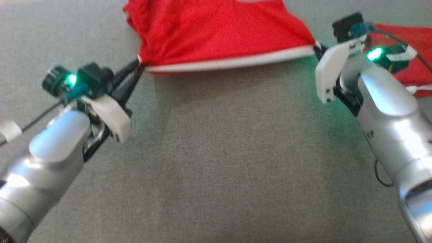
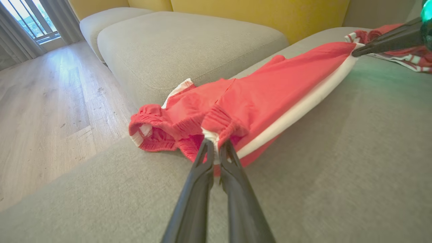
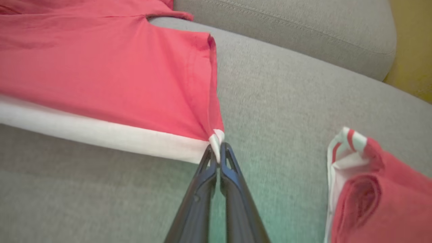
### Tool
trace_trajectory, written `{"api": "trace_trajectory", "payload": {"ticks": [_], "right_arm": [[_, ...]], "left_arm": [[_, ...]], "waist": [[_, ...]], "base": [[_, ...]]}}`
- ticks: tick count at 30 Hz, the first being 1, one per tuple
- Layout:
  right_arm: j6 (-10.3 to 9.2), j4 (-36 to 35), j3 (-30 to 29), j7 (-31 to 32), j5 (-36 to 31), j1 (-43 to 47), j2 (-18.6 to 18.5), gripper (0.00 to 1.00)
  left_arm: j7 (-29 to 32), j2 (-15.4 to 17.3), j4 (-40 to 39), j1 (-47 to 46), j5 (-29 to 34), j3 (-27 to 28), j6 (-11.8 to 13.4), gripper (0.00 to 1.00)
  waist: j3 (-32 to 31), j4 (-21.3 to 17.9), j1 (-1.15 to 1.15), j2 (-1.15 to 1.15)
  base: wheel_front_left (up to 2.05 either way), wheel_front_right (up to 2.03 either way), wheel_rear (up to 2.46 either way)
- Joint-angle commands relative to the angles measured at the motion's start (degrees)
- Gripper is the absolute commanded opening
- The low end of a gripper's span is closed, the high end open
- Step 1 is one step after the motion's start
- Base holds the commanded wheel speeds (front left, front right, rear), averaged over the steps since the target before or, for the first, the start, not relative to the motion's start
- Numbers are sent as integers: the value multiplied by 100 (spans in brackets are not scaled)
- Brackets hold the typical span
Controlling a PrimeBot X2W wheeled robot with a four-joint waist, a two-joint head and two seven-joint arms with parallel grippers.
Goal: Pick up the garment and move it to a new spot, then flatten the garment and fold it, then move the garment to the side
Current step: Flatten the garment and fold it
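Grey sofa seat (image 1: 216, 152), 1 | red garment (image 1: 216, 30), white-striped, 1, stretched across the seat | second red garment (image 1: 422, 37), 1, bunched at right, apart | pincers, 2: left pincer (image 2: 216, 143) pinching the waistband end, right pincer (image 3: 218, 148) pinching the hem corner

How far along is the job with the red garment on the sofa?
Pickup looks done: the left gripper and right gripper each pinch an end of the garment, stretched taut over the sofa. In hand: flattening. Left: folding it and moving it aside.
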Motion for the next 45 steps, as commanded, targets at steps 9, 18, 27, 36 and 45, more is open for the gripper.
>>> {"api": "trace_trajectory", "payload": {"ticks": [9, 18, 27, 36, 45], "right_arm": [[-10, -2204, 1537, 1250, 2141, 1264, -1633, 0], [-10, -3643, 1876, 1998, 3253, 2477, -2796, 0], [-10, -4753, 1446, 2636, 3687, 3635, -3597, 0], [-10, -5180, 566, 2975, 3433, 3691, -3482, 0], [-10, -5170, -258, 3499, 2770, 2778, -2835, 0]], "left_arm": [[-167, 426, -347, 590, -122, -164, 20, 0], [-158, 600, -1112, 1564, -269, -339, 304, 0], [269, 1032, -2745, 2517, -460, -529, 899, 0], [402, 1177, -3314, 2463, -539, -370, 1243, 0], [297, 890, -3028, 1810, -601, -7, 1170, 0]], "waist": [[-1086, 27, 2, 0], [-1883, 68, 2, 0], [-2207, 119, 2, 0], [-2018, 309, 2, 0], [-1232, 732, 2, 0]], "base": [[0, 0, 0], [0, 0, 0], [0, 0, 0], [0, 0, 0], [0, 0, 0]]}}
